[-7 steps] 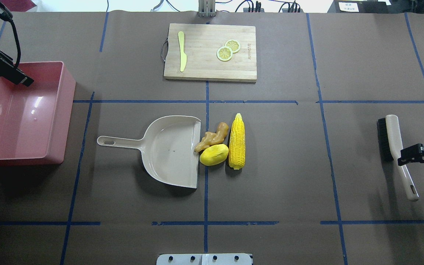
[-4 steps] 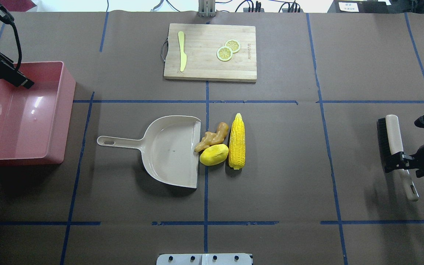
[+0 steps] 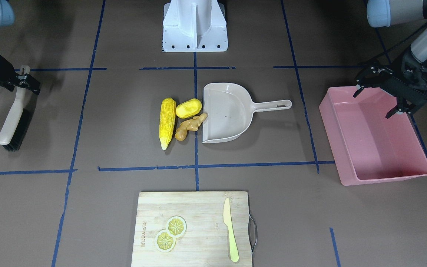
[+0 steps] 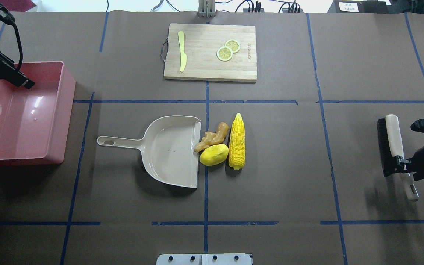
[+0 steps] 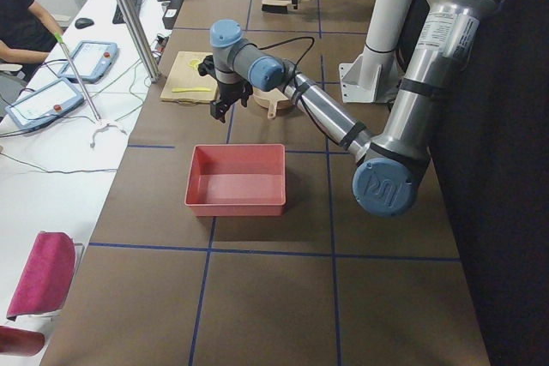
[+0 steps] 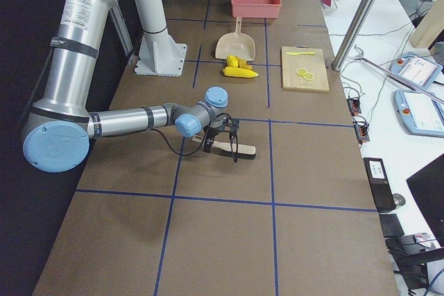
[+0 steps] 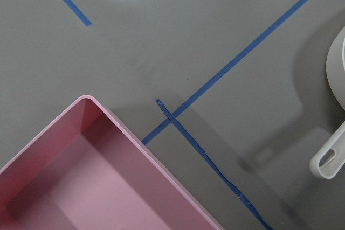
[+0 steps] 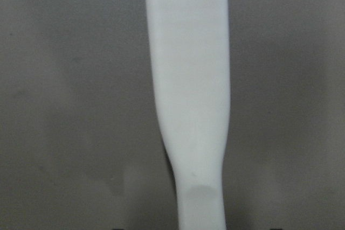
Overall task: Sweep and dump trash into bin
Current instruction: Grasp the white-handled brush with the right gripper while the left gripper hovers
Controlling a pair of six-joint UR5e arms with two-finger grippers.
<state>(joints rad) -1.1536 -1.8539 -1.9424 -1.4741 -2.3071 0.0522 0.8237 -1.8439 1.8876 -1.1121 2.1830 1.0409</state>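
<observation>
I see the trash in the middle of the table, three toy foods sitting close together. The corn cob is long and bright yellow with bumpy rows. The potato lump is smooth, yellow and egg-shaped, and it touches the corn. The ginger root is knobbly and tan-orange, and it lies right beside the potato lump. All three are just outside the open mouth of the beige dustpan. The bin is a big pink tub with slanted walls. It sits well apart from the trash on my left side. My left fingers are spread wide and hang over the bin's corner, holding nothing. My right fingers are low over the brush, one on each side of its pale handle, spread apart and not squeezing it.
</observation>
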